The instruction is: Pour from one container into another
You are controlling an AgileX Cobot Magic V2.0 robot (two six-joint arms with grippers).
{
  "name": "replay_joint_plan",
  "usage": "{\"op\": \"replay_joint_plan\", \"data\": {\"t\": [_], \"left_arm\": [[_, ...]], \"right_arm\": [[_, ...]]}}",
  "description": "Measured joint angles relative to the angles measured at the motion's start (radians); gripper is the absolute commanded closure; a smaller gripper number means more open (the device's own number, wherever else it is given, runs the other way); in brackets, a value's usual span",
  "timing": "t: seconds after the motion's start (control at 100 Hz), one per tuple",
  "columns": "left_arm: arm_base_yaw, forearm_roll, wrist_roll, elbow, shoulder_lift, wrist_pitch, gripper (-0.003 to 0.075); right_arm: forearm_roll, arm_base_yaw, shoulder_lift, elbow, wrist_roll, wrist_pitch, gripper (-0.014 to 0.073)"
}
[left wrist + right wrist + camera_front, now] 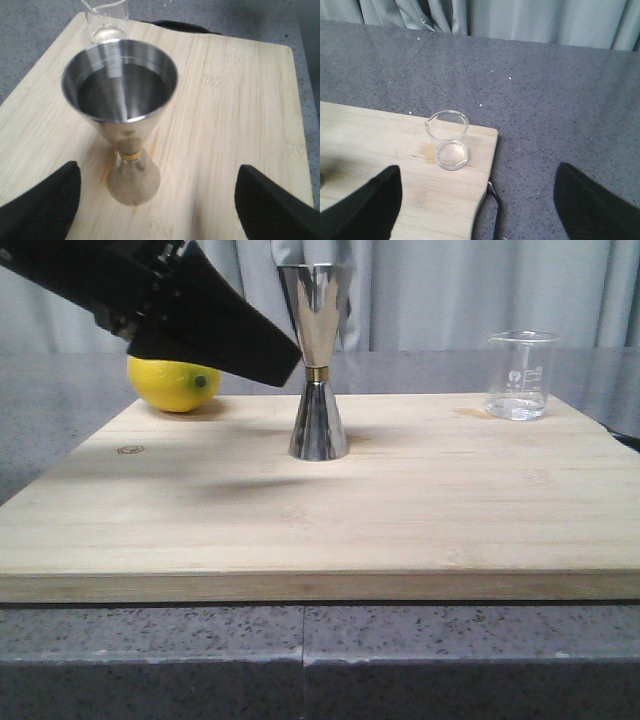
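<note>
— Where's the left end effector?
— Above the board, tilted down, fingers spread wide, empty — the steel jigger stands upright just beyond them.
— And the right end effector?
— Also released; the glass beaker sits ahead, apart, at the board's far right corner. A lemon lies far left.

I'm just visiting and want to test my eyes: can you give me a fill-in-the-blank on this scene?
1. The steel jigger stands on a ____ board.
2. The yellow fruit at the board's far left corner is a ____.
3. The glass beaker stands ____ on the board.
4. Both grippers are ____.

Missing: wooden; lemon; upright; open
</note>
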State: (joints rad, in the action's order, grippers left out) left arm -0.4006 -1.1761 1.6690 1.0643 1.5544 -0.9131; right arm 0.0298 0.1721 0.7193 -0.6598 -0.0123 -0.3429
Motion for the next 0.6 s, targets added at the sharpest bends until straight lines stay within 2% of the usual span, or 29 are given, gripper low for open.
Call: {"op": "replay_joint_plan", "data": {"t": [0.22, 0.42, 0.6], "left_arm": [[0.000, 0.355, -0.408, 0.073, -0.120, -0.004, 0.0144], [0.000, 0.753, -0.916, 0.144, -0.228, -0.063, 0.0148], [0.000, 1.030, -1.309, 0.158, -0.324, -0.147, 0.0225]], "right_arm": [[0.000, 0.000, 0.000, 0.000, 0.000, 0.000, 0.0019], [0.000, 0.000, 0.000, 0.000, 0.000, 0.000, 0.0019], [0.000, 0.000, 0.000, 0.000, 0.000, 0.000, 0.0020]]}}
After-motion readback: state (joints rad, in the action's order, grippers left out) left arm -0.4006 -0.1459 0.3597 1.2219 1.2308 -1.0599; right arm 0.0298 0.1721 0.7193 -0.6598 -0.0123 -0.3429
